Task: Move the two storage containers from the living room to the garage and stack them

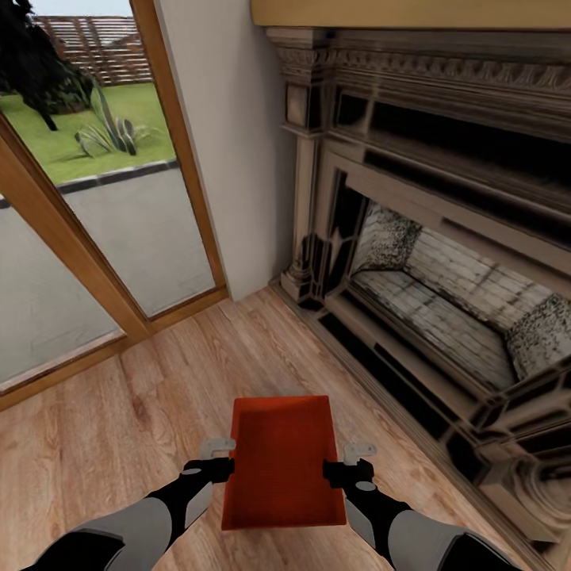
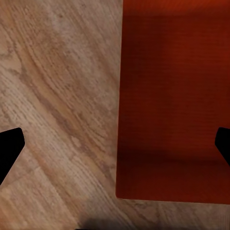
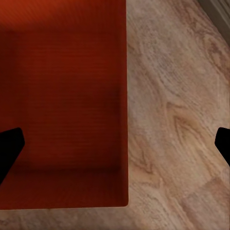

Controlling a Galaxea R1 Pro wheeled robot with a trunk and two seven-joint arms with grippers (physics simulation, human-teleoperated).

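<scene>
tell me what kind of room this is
Most likely a living room: an ornate dark fireplace fills the right wall, light wood plank flooring runs underfoot, and a tall wood-framed glass door looks out on a lawn.

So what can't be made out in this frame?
- Grip on the storage container: in both wrist views each gripper's fingers straddle a container wall, but the tips are wide apart at the picture edges, so contact is unclear.
- Head view: whether the container is lifted or resting on the wood floor.
- Fireplace: right part cut off by the head view's edge.
</scene>
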